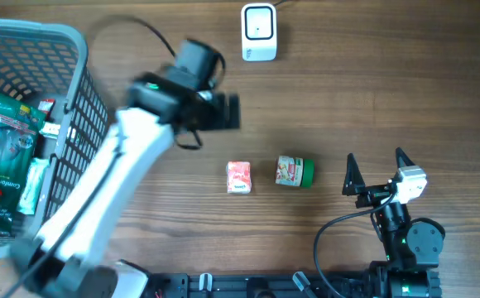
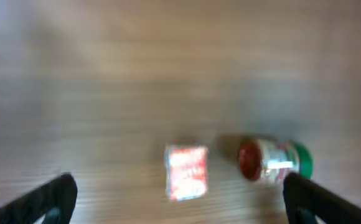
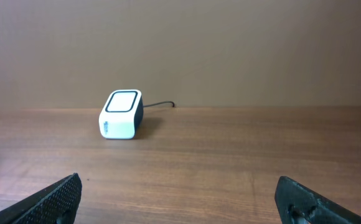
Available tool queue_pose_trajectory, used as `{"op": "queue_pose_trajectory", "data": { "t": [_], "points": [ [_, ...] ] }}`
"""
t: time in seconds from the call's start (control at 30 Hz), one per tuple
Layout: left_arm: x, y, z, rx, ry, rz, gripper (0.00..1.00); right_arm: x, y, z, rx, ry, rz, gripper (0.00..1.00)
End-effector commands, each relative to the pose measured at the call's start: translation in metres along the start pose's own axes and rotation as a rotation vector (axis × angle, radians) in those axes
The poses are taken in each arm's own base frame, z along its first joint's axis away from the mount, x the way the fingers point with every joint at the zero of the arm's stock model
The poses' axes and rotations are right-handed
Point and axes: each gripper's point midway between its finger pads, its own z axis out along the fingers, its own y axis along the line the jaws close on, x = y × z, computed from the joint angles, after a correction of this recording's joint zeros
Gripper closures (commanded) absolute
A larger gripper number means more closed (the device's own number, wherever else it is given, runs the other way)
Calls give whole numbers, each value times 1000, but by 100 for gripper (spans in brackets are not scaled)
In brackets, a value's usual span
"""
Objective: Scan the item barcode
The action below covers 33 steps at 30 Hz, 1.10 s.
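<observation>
Both with jaws apart, left gripper facing carton and jar, right gripper facing scanner, basket overhead only

Red-white carton beside green-lidded jar on its side, white scanner apart

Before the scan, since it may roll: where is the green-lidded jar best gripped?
Grip the jar across its labelled middle, from above. It lies on its side, so jaws straddling the round body should stop it rolling.
</observation>
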Motion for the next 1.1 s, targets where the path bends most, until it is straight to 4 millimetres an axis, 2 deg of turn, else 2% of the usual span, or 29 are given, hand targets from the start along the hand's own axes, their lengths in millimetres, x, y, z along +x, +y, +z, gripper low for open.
{"op": "queue_pose_trajectory", "data": {
  "t": [0.0,0.03,0.07,0.13,0.2,0.23,0.3,0.37,0.43,0.5,0.57,0.6,0.67,0.73,0.8,0.93,1.07],
  "points": [
    [-63,59,-136,-207,-468,-177,0,-2,-4,0,22,-11,10,0],
    [-67,76,-163,-245,-559,-246,0,-2,-4,0,22,-11,10,0],
    [-65,104,-192,-296,-660,-368,0,-2,-4,0,22,-11,9,0],
    [-47,148,-219,-360,-728,-584,0,-2,-4,0,22,-11,9,0],
    [-21,196,-232,-430,-751,-870,0,-2,-4,0,22,-11,9,0],
    [-3,227,-236,-485,-762,-1070,0,-2,-4,0,22,-11,9,0],
    [10,260,-228,-529,-715,-1219,0,-2,-4,0,22,-11,10,0],
    [16,294,-208,-591,-634,-1331,0,-2,-4,0,22,-11,10,0],
    [15,319,-173,-610,-487,-1374,0,-2,-4,0,22,-11,9,0],
    [9,340,-128,-656,-336,-1389,0,-2,-4,0,22,-11,10,0],
    [5,354,-91,-691,-234,-1386,0,-2,-4,0,22,-11,9,0],
    [5,364,-61,-717,-146,-1366,0,-2,-4,0,22,-11,9,0],
    [-1,372,-29,-706,-68,-1298,0,-2,-4,0,22,-11,10,0],
    [-14,378,12,-626,3,-1191,0,-2,-4,0,22,-11,10,0],
    [-29,379,44,-524,28,-1086,0,-2,-4,0,22,-11,10,0],
    [-35,383,63,-493,34,-1063,0,-2,-4,0,22,-11,9,0],
    [-30,383,73,-490,66,-1065,0,-2,-4,0,22,-11,9,0]
  ]
}}
